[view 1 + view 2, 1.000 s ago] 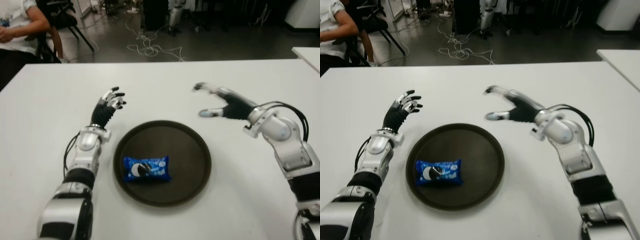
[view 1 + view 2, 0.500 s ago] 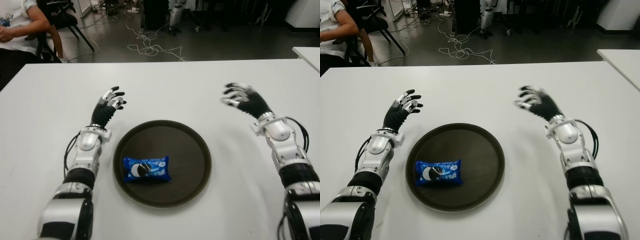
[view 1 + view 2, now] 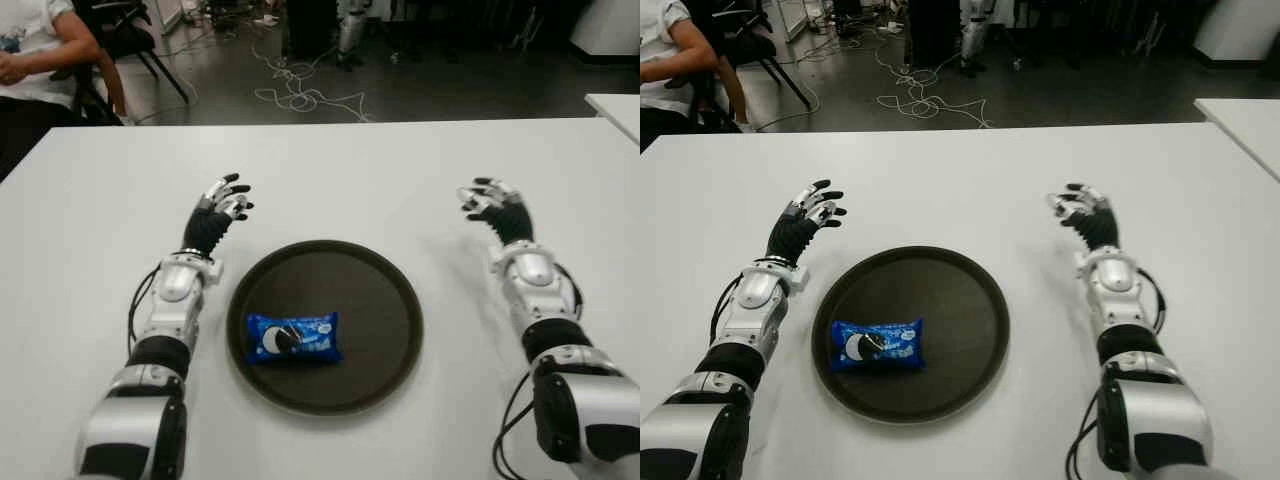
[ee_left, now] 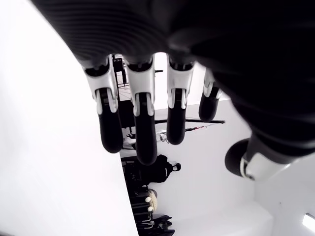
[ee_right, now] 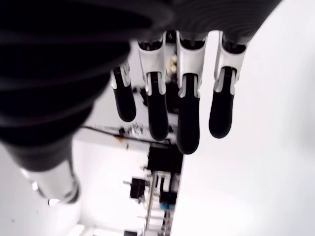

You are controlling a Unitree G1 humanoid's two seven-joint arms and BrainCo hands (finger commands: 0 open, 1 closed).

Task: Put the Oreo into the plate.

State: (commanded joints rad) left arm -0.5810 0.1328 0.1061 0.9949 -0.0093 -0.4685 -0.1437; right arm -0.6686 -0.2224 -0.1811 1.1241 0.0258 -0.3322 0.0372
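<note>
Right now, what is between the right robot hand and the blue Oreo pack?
Only bare white table and the dark plate's own surface lie between the right robot hand and the Oreo pack, as both eye views show.

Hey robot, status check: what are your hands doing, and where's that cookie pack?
Left hand open, left of plate. Right hand open, right of plate. Oreo lying in plate. Nothing in the way.

A broad white table [image 3: 350, 160] fills the scene. A round dark plate [image 3: 385, 300] lies flat on it near the front edge, about midway between left and right. Far off to the right, the corner of a second white table [image 3: 615, 105] shows.
</note>
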